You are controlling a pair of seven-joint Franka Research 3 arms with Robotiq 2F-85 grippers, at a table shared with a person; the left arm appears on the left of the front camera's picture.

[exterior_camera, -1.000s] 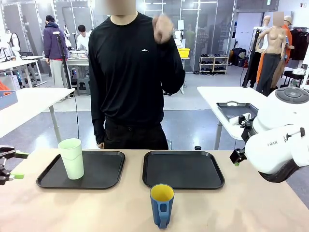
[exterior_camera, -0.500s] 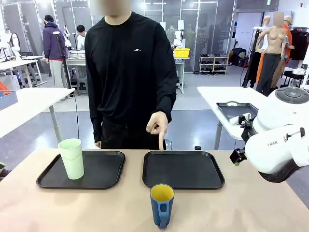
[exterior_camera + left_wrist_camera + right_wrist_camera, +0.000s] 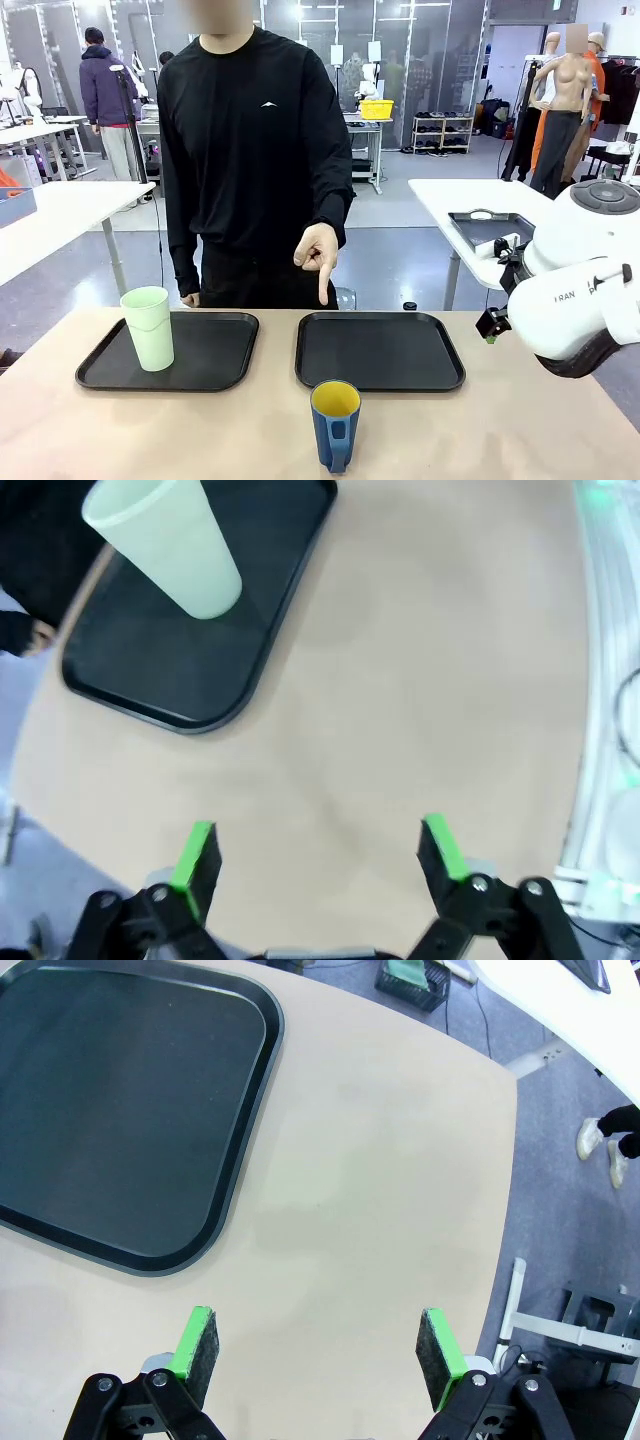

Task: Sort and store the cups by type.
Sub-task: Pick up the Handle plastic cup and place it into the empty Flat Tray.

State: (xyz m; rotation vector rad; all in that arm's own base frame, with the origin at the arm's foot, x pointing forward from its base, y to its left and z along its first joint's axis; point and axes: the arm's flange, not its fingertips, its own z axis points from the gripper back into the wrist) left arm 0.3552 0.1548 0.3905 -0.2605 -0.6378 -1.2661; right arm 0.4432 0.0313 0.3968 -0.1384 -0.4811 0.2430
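Note:
A tall mint-green tumbler [image 3: 147, 328] stands upright on the left black tray [image 3: 205, 362]. The blue mug [image 3: 335, 423], yellow inside, stands on the bare table just in front of the right black tray [image 3: 380, 350], its handle toward me. In the left wrist view my left gripper [image 3: 320, 858] hangs open above the bare table, with the tumbler [image 3: 170, 545] and its tray [image 3: 160, 675] well ahead of it. My right gripper [image 3: 315, 1348] is open too, over the table beside the right tray [image 3: 110, 1110], holding nothing. The person's hand [image 3: 318, 255] points down at the right tray's far edge.
My right arm [image 3: 580, 290] bulks at the table's right end. The table [image 3: 380, 1210] ends close on that side, with floor and a metal stand beyond. White side tables stand behind on both sides, the right one bearing a grey tray [image 3: 490, 228].
The person's hand came down from shoulder height to point at the right tray, and the person shifted left. My left gripper has drawn back off the left edge of the front view.

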